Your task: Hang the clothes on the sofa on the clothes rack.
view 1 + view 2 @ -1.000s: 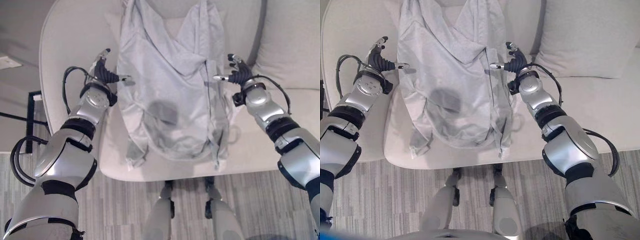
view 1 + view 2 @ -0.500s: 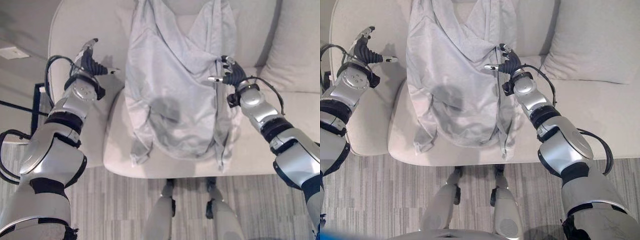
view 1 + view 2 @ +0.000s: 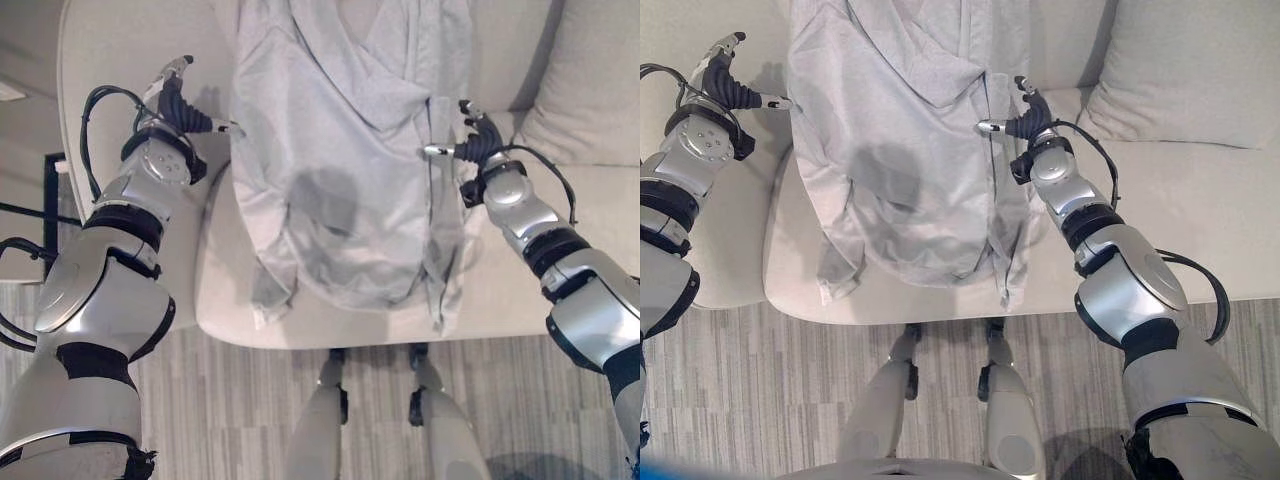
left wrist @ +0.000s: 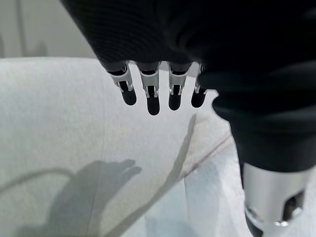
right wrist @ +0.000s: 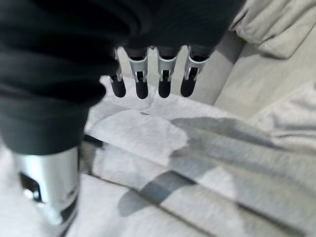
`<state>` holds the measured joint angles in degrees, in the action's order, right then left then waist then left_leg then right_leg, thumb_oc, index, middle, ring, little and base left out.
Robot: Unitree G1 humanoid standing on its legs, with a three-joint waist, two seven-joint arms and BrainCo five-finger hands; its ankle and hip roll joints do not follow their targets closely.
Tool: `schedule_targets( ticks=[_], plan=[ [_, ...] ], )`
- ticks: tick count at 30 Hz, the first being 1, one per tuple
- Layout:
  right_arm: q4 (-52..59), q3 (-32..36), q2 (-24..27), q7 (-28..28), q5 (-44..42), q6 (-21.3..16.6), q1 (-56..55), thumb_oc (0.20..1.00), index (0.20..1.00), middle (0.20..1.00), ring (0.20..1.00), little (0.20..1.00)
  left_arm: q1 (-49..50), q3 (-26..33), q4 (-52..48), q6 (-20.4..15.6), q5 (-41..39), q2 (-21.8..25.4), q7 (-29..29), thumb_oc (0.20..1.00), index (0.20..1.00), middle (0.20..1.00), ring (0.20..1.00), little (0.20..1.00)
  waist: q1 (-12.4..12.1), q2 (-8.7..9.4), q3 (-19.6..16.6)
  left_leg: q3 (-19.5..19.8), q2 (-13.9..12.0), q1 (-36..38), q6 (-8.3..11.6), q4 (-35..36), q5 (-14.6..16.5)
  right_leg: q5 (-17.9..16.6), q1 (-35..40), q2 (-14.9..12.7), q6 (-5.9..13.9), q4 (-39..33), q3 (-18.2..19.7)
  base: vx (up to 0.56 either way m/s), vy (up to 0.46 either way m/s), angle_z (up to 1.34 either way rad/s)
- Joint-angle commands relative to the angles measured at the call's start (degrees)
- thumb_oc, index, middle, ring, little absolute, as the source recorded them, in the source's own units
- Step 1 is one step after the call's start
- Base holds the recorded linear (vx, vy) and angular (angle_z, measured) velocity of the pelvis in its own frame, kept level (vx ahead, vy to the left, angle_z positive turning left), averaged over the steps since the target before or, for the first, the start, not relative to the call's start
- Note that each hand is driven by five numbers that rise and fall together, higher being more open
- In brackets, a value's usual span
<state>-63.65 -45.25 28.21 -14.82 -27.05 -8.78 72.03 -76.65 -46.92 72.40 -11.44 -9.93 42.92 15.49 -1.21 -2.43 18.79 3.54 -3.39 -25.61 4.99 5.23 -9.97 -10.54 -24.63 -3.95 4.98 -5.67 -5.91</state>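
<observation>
Grey cloth, the garment lay draped down the sofa back onto the seat. I held my left hand and right hand at its two edges, fingers spread loose and gripping nothing, placed to take both sides.

Lt grey garment draped over sofa back/seat, hem wrinkled.

Pale grey garment, cream sofa, cream cushion, grey striped floor
</observation>
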Motion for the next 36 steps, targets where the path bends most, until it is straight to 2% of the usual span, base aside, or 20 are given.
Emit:
schedule_targets(
  ticks=[1,9,15,28,36],
  plan=[
    [-2.4,0.1,1.3,-3.5,2.5,-1.9,9.7,1.000,1.000,1.000,1.000,1.000,-10.3,-0.8,3.4,-0.4,0.7,1.4,2.7,1.000,1.000,1.000,1.000,1.000,0.4,2.60,2.8,-0.3,1.3,-1.3,1.91,-0.2,-0.1,-1.7,-1.2,-4.6,7.21,0.7,2.6,0.00,0.000,0.00],
    [-1.5,-0.1,2.8,-5.1,1.9,-2.2,11.3,1.000,1.000,1.000,1.000,1.000,-11.1,-1.2,3.6,-0.2,0.0,1.3,3.2,1.000,1.000,1.000,1.000,1.000,1.1,3.24,3.3,-0.4,1.5,-2.1,1.70,-0.2,0.0,-1.8,-2.2,-4.3,7.15,0.7,3.1,0.00,0.000,0.00],
    [-2.9,-1.6,2.6,-2.6,-2.1,-2.3,12.9,1.000,1.000,1.000,1.000,1.000,-12.5,-1.7,4.4,-0.6,-2.7,0.7,2.3,1.000,1.000,1.000,1.000,1.000,1.5,3.95,3.4,-0.5,1.5,-3.0,1.72,-0.2,0.0,-2.1,-3.3,-4.2,7.14,0.7,3.1,0.00,0.000,0.00],
    [-4.1,-6.7,-1.3,2.3,-7.6,-2.3,17.1,1.000,1.000,1.000,1.000,1.000,-15.9,-4.6,5.1,-1.1,-4.3,-1.9,0.3,1.000,1.000,1.000,1.000,1.000,1.4,4.59,3.7,-0.6,1.3,-4.4,2.07,-0.2,-0.5,-2.7,-5.0,-3.9,7.04,0.7,3.2,0.00,-0.001,-0.01],
    [-5.4,-8.1,-3.7,2.6,-7.9,-1.9,19.5,1.000,1.000,1.000,1.000,1.000,-17.2,-5.5,5.0,-1.2,-4.8,-4.1,-0.1,1.000,1.000,1.000,1.000,1.000,1.0,4.63,3.7,-0.4,1.4,-5.0,2.27,-0.2,-0.9,-2.9,-5.5,-3.9,6.98,0.7,3.0,0.00,-0.001,0.01]
  ],
)
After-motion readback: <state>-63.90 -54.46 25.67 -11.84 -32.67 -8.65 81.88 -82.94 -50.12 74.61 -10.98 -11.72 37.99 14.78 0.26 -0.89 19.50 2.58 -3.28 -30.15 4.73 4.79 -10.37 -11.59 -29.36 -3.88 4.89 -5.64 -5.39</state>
